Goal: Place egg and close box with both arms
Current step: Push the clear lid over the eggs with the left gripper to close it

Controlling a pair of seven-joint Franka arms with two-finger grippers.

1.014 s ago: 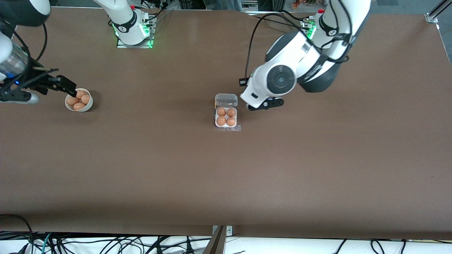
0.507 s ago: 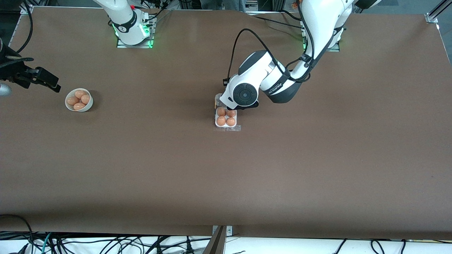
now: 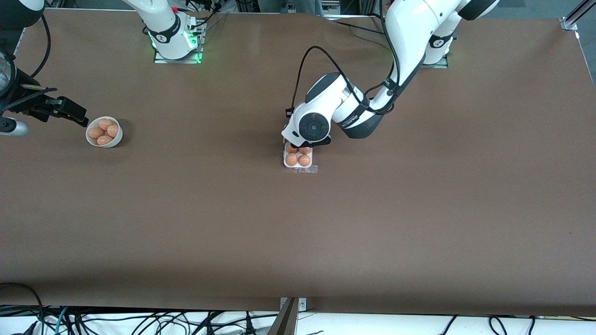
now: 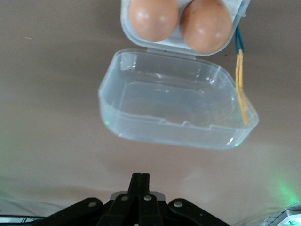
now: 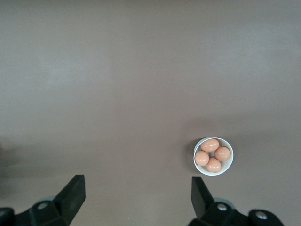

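Observation:
The box (image 3: 285,162) sits mid-table with its clear lid (image 4: 178,110) open and lying on the side toward the robots' bases. Orange-brown eggs (image 3: 298,160) fill its cells, and two of them (image 4: 154,19) show in the left wrist view. My left gripper (image 4: 140,181) is shut and empty, low over the table beside the lid's free edge. In the front view the left arm's wrist (image 3: 312,125) hides the lid. My right gripper (image 5: 136,188) is open and empty, up over the right arm's end of the table (image 3: 74,113), beside the bowl.
A round white bowl (image 3: 117,137) holding several more eggs stands near the right arm's end of the table; it also shows in the right wrist view (image 5: 231,162). A thin yellow and blue cord (image 4: 241,80) lies beside the lid.
The left arm has swung toward the right arm's end and come down over the open lid. The right gripper drew away from the bowl, then shifted slightly back.

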